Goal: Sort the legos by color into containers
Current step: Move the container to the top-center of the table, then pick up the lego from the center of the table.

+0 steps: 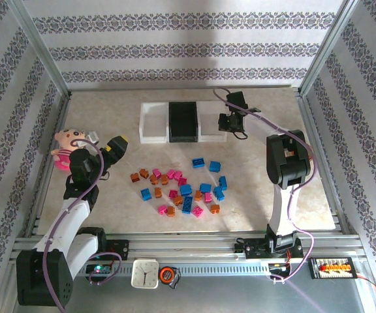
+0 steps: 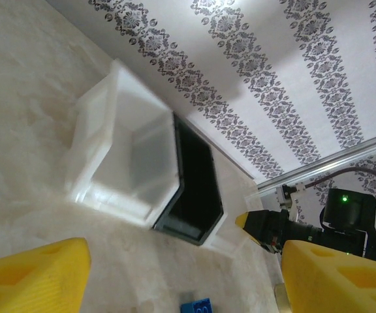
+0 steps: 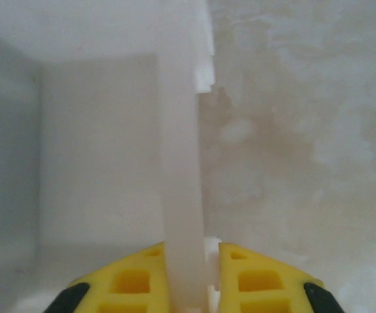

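Note:
The legos [image 1: 181, 189], blue, pink and orange-brown, lie scattered on the table's middle. Behind them the containers stand in a row: a white tray [image 1: 152, 122], a black tray [image 1: 183, 121] and another white tray [image 1: 209, 125]. My right gripper [image 1: 230, 124] is shut on that right tray's side wall [image 3: 181, 163], one yellow finger [image 3: 136, 280] inside and the other outside. My left gripper [image 1: 119, 143] hovers open at the left with nothing between its fingers [image 2: 34, 274]. Its wrist view looks toward the white tray [image 2: 119, 153], the black tray [image 2: 191, 189] and one blue lego [image 2: 196, 306].
A pink plush doll [image 1: 67, 147] sits at the left edge beside my left arm. A small clock [image 1: 145, 274] and a tape measure [image 1: 169, 275] rest on the front rail. Metal frame posts and patterned walls enclose the table.

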`<move>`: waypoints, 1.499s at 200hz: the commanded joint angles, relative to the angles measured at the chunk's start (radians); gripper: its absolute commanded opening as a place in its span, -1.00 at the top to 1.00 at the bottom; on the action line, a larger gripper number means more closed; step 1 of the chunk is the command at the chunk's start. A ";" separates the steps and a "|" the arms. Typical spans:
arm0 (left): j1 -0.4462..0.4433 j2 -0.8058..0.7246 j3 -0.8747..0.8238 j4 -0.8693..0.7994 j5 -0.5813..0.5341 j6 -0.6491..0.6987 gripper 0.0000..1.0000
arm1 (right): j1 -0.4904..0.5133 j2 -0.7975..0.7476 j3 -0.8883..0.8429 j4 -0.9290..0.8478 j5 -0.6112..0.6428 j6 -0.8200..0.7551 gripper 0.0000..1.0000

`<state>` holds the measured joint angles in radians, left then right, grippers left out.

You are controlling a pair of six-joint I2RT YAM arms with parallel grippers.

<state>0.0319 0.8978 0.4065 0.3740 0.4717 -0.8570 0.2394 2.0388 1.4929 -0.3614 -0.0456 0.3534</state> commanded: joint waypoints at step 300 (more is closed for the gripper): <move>-0.153 -0.051 0.056 -0.229 -0.018 0.089 -0.98 | 0.158 -0.424 -0.428 -0.076 0.133 0.122 -0.46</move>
<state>-0.0994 0.8776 0.4717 0.1623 0.4446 -0.7593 0.3397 1.7271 1.1961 -0.4953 0.0525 0.3492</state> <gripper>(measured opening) 0.965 0.732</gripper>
